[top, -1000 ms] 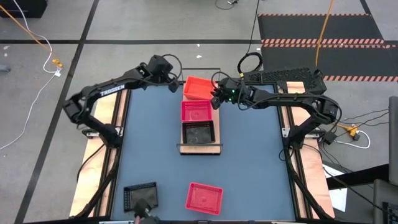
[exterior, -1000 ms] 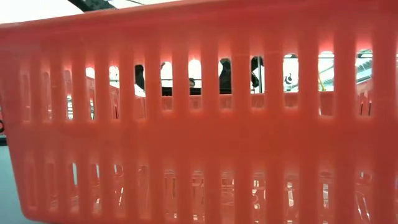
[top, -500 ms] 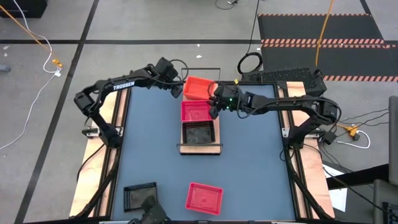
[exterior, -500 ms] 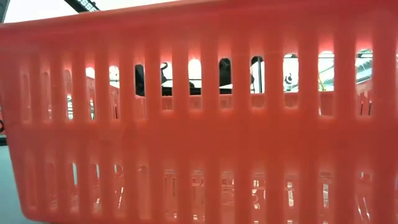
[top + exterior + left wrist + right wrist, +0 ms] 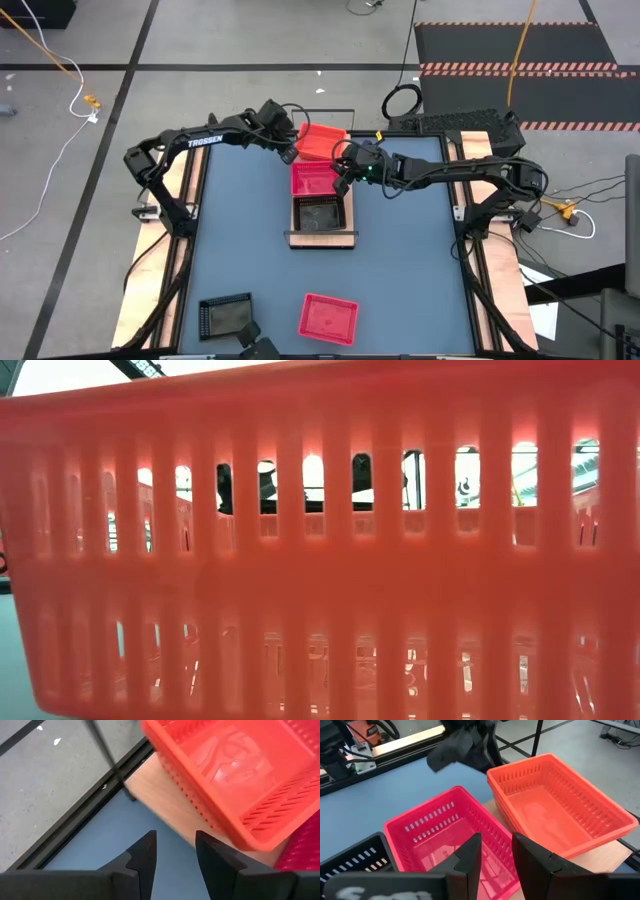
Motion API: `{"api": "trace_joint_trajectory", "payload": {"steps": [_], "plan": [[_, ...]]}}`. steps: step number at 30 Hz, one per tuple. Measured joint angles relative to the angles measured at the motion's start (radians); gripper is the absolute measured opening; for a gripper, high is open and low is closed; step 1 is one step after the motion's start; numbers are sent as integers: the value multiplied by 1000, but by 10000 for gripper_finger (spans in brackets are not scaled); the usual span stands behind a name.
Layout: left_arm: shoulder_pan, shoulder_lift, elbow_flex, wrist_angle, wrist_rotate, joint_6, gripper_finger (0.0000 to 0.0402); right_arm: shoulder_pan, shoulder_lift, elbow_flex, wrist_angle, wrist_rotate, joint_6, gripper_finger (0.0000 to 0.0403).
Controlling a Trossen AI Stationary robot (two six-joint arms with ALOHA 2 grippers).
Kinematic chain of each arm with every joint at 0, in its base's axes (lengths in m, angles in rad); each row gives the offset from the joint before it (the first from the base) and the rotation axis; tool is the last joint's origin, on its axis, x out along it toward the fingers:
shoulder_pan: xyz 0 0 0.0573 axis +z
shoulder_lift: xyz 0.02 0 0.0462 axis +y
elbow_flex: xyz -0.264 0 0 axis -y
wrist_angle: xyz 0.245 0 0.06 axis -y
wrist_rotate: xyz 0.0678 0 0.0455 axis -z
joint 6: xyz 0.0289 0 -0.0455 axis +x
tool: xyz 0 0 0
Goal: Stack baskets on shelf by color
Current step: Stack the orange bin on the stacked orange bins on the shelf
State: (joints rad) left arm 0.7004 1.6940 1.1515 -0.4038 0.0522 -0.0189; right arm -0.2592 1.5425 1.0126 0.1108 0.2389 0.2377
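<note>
The light-wood shelf (image 5: 321,238) carries three baskets in a row: black (image 5: 320,213) at the near end, pink-red (image 5: 315,180) in the middle, orange (image 5: 320,141) at the far end. My left gripper (image 5: 291,152) (image 5: 175,851) is open just left of the orange basket (image 5: 235,775), its fingers a little apart with nothing between them. My right gripper (image 5: 343,172) (image 5: 496,851) is open above the pink-red basket's (image 5: 445,835) right side, next to the orange basket (image 5: 555,810), and I see it touch nothing.
A loose pink-red basket (image 5: 328,318) lies near the table's front edge, and its slotted wall (image 5: 320,580) fills the low view. A loose black basket (image 5: 226,315) lies at the front left. Bare blue tabletop (image 5: 240,240) lies on both sides of the shelf.
My left gripper has gone toward the table's right, up to the orange basket's left side. My right gripper has gone from beside the orange basket toward the near left, over the pink-red basket's right side. The baskets have stayed in place.
</note>
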Motion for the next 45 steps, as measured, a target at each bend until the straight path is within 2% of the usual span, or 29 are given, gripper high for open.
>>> {"api": "trace_joint_trajectory", "payload": {"steps": [5, 12, 18, 21, 26, 28, 30, 33, 39, 41, 45], "plan": [[-20, 39, 0, -3, 0, 9, 136, 0, 0, 0, 7, 0, 0, 105], [-50, 30, 0, -15, -2, 8, 136, 0, 0, 0, 27, 0, -27, 105], [-76, 13, 0, -12, -74, 2, 136, 0, 0, 0, 36, 6, -47, 105], [-81, 13, 1, -27, -113, -9, 136, 0, 0, 0, 9, 120, -70, 105], [-79, 13, 0, -69, -162, -17, 136, -17, 0, -5, -73, 432, -76, 105], [-78, 13, 0, -74, -192, -25, 136, -45, 0, -27, -78, 467, -76, 104], [-71, 13, 0, -67, -219, -37, 136, -93, 0, -57, -78, 413, -58, 99], [-59, 13, 0, -54, -236, -43, 136, -177, 0, -96, -56, 241, -11, 86], [-61, 13, 0, 9, -237, -37, 136, -281, 1, -143, 153, -15, -22, 64], [-65, 13, 0, 24, -237, -24, 136, -297, 13, -143, 198, -53, -22, 57], [-74, 13, 0, 50, -237, 6, 136, -312, 44, -144, 222, -59, -19, 45]]}}
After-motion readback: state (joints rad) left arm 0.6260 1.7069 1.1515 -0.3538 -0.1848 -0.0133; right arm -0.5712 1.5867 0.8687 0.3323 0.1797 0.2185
